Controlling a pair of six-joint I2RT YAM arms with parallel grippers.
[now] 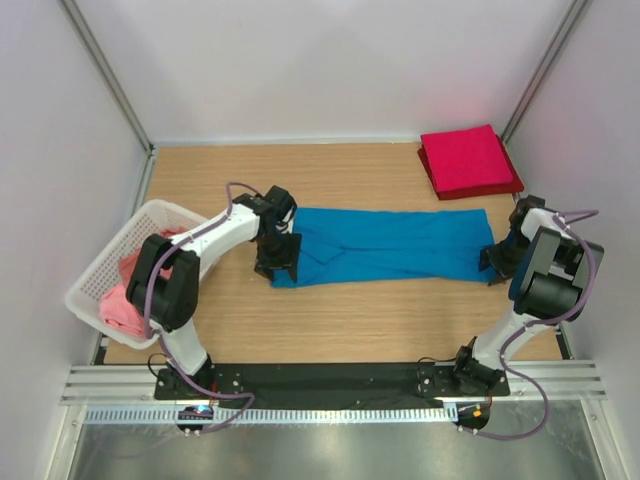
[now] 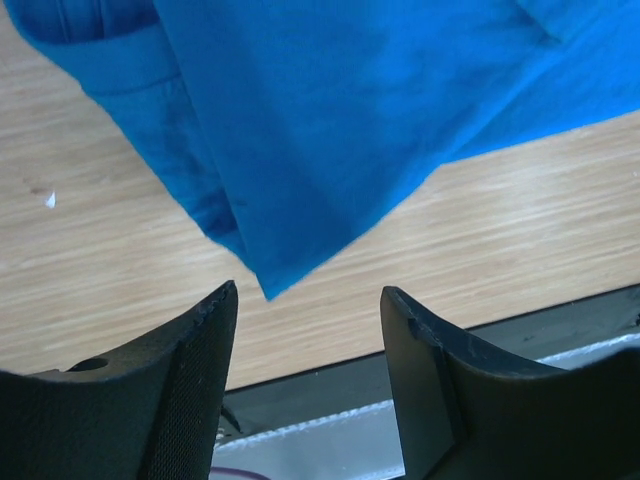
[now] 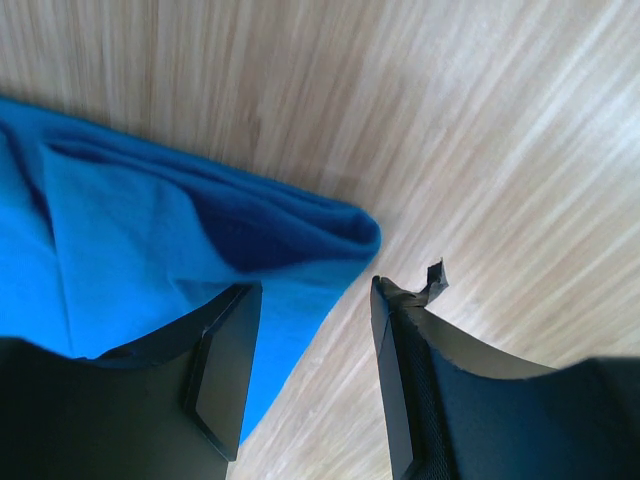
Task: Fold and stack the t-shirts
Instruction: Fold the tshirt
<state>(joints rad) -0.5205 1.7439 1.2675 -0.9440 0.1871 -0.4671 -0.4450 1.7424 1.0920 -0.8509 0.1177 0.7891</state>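
Observation:
A bright blue t-shirt (image 1: 390, 245) lies across the middle of the table, folded lengthwise into a long strip. My left gripper (image 1: 275, 262) is at the strip's left end. Its jaws are open in the left wrist view (image 2: 310, 293), and a corner of the blue t-shirt (image 2: 330, 120) lies just past the fingertips, with nothing between them. At the strip's right end my right gripper (image 1: 497, 262) also stands open (image 3: 314, 290) over the folded edge of the blue t-shirt (image 3: 150, 230), gripping nothing. A crimson t-shirt (image 1: 468, 160) lies folded at the back right. Salmon pink t-shirts (image 1: 122, 300) are heaped in the basket.
A white lattice basket (image 1: 95, 275) stands at the table's left edge beside the left arm. White walls and metal frame posts enclose the table on three sides. A black base rail (image 1: 330, 380) runs along the near edge.

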